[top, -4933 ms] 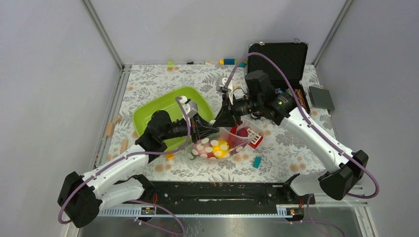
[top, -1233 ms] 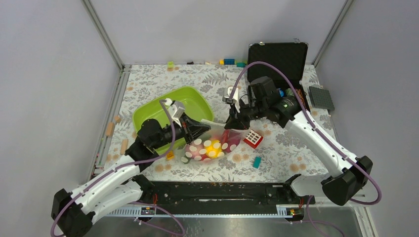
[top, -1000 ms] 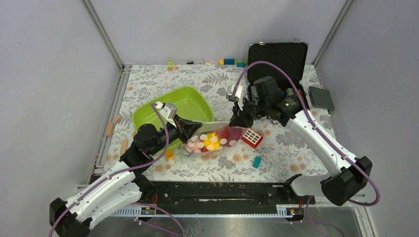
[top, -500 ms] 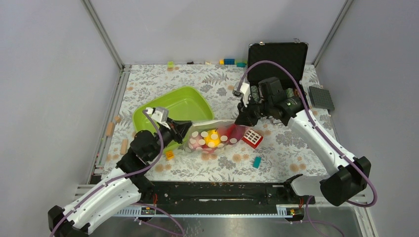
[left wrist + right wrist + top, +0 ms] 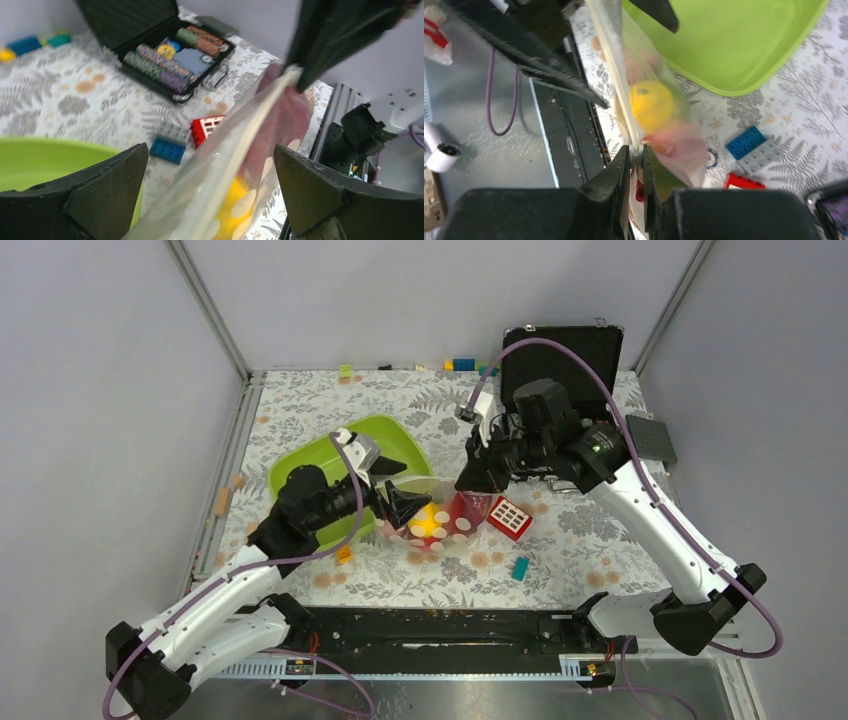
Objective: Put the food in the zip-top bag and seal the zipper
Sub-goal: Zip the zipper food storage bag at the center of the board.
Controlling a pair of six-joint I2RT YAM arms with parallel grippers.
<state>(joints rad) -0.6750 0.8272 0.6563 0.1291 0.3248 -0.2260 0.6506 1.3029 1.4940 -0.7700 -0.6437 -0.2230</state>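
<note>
The zip-top bag (image 5: pixel 440 522) hangs over the table by its right end, with my right gripper (image 5: pixel 472 480) shut on its zipper (image 5: pixel 613 65). Through the clear plastic a yellow lemon (image 5: pixel 651 105) and pink and red food (image 5: pixel 679 142) show inside. My left gripper (image 5: pixel 398 487) stands open at the bag's left end. In the left wrist view the bag (image 5: pixel 220 170) runs slanting between the wide-apart fingers (image 5: pixel 75 200), touching neither. The right wrist view shows the jaws (image 5: pixel 636 155) pinched on the pale strip.
A lime-green tub (image 5: pixel 330 455) sits behind the left gripper. A red block (image 5: pixel 510 515) lies just right of the bag and a teal block (image 5: pixel 520 567) nearer the front. The open black case (image 5: pixel 565 350) of chips and a grey plate (image 5: pixel 650 438) are at the back right.
My left gripper has opened and let go of the bag's left end. The bag now hangs from the right gripper alone, bunched closer to it.
</note>
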